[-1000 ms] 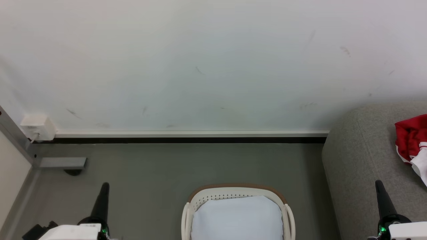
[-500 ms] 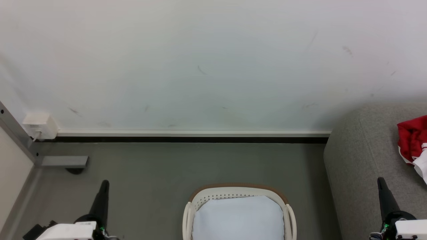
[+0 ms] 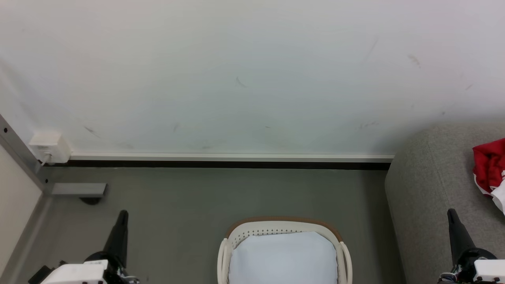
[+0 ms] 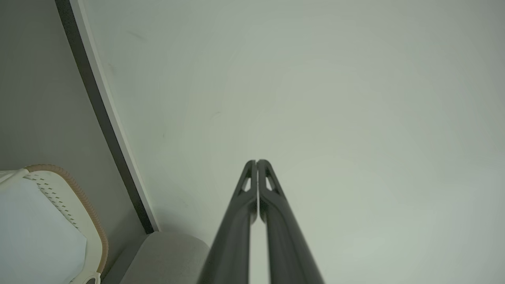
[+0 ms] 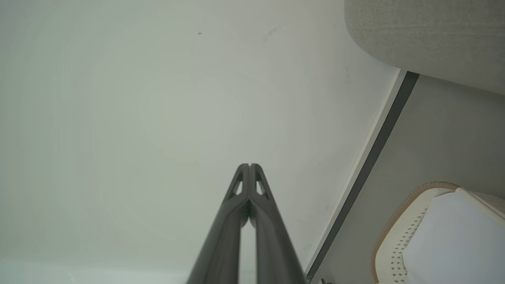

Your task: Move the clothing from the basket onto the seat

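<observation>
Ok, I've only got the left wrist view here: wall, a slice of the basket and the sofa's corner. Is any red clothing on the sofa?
Observer: Yes. In the head view, red clothing lies on the seat, at the picture's right edge.
Operator: What's the right gripper doing?
Observer: The right gripper is shut, with nothing between its fingers.
Operator: Any red showing in the basket?
Observer: None in the head view. The far half of the basket shows just a pale surface inside; the near end is cut off by the picture's edge.
</observation>
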